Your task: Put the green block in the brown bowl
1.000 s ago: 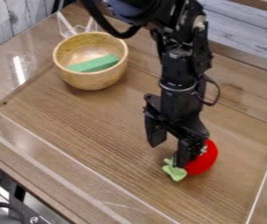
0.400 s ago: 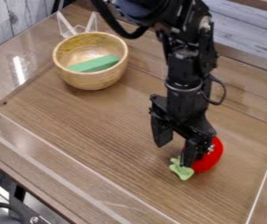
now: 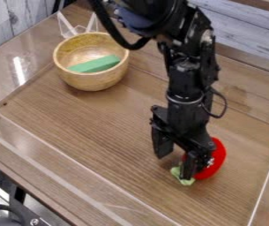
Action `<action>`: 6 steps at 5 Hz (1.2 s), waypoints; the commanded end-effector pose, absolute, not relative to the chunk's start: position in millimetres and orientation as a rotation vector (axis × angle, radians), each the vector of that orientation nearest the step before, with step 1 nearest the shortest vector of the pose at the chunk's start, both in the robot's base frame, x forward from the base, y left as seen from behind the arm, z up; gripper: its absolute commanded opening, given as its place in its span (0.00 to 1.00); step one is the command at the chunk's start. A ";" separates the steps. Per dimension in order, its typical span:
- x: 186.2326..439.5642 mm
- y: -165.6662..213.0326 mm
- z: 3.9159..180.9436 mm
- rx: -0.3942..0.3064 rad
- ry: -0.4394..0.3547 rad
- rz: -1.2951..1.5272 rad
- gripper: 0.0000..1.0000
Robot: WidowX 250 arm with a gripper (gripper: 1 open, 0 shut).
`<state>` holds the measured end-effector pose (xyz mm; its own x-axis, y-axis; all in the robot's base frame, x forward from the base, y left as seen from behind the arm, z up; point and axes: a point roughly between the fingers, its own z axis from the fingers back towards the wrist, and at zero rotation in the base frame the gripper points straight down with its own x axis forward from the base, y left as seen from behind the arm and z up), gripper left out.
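Green block (image 3: 92, 64), flat mint oblong, already lies inside the round tan wooden brown bowl (image 3: 91, 62) at the table's (image 3: 66, 124) far left, same spot as a second ago. Gripper (image 3: 183, 164) has drifted slightly right and lower since then, fingers spread wide and holding nothing. It straddles the red round toy (image 3: 207, 157) with its pale green leaf (image 3: 186, 179) on the wood-grain top.

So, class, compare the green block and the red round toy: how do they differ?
The green block lies inside the brown bowl; the red toy sits on the table. The block is flat and oblong; the toy is round. The block lies clear of the arm; the open gripper stands over the toy. Both are small.
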<state>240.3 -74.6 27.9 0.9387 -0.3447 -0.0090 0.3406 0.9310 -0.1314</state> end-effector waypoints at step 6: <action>246.7 -65.1 32.2 -0.134 -0.052 -0.335 0.00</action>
